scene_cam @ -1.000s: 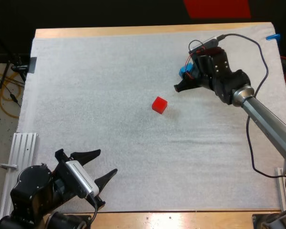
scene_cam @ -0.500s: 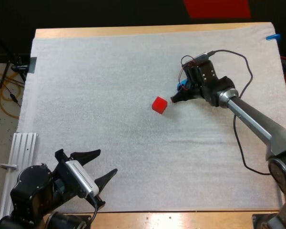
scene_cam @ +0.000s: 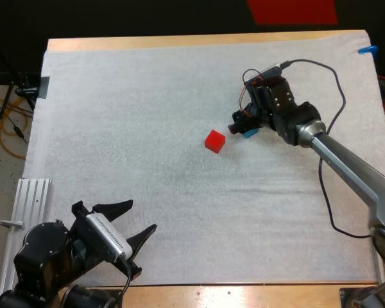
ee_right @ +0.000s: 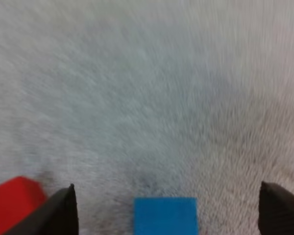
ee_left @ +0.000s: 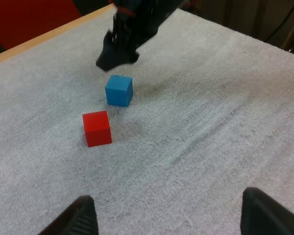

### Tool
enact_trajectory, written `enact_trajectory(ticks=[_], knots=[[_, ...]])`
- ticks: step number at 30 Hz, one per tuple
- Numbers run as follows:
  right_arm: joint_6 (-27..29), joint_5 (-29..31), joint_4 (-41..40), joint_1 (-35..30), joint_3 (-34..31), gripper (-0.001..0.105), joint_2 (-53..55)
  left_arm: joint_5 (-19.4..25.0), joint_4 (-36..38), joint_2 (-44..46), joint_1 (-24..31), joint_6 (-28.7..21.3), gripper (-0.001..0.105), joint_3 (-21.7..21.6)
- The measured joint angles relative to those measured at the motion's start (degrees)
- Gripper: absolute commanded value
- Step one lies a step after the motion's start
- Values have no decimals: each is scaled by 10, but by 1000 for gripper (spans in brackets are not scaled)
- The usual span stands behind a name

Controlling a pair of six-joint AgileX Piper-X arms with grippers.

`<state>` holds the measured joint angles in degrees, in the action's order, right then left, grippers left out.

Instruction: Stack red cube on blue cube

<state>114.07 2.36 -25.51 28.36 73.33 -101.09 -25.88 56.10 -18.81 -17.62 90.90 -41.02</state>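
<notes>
The red cube [ee_left: 97, 128] is seen smooth and matt (plastic-like), the mat [scene_cam: 128, 128] rough and fibrous, the table [scene_cam: 179, 42] wooden.

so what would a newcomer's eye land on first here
The red cube and the blue cube, bright on the white mat, sit close but apart near its middle. My right gripper hangs open right at the blue cube; my left gripper sits open at the near edge.

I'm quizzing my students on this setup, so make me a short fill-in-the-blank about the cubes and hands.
The cube below the right hand is ___. The other cube, beside it on the mat, is ___. The left hand is ___, not shut.
Answers: blue, red, open.
</notes>
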Motion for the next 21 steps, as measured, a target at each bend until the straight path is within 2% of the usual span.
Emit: enact_trajectory(ticks=[6,11,21], knots=[[108,-39,-48,39,1,71,65,17,0,0,0,18,61,0],[122,-114,-89,52,4,65,71,24,0,0,0,20,61,0],[125,-132,-96,54,4,65,24,25,0,0,0,22,60,0]])
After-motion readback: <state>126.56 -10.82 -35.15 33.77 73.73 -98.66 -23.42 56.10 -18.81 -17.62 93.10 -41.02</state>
